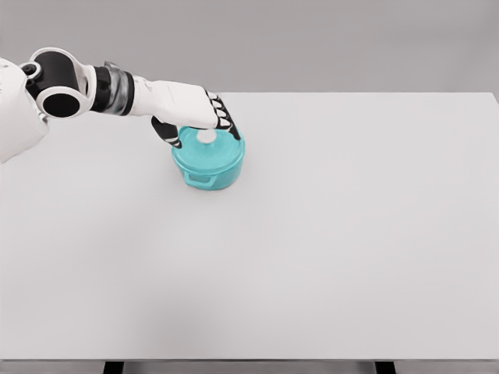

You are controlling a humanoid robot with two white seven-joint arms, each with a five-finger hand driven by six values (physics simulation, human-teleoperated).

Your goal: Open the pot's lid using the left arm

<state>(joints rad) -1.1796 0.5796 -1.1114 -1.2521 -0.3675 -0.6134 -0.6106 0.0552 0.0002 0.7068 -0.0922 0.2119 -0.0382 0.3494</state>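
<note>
A teal pot (209, 162) with side handles stands on the white table (312, 249), left of the middle and toward the back. Its teal lid (220, 146) sits closed on it, with a small white knob (207, 136) on top. My left hand (201, 128) reaches in from the upper left and hovers right over the lid. The fingers (227, 118) hang down past the lid's far right rim, and the thumb (167, 132) points down at its left rim. The knob lies between them untouched, so the hand is open around it. My right arm is out of view.
The white table fills most of the view, with its far edge just behind the pot. A grey wall lies beyond. Two dark table legs (114, 367) show under the near edge.
</note>
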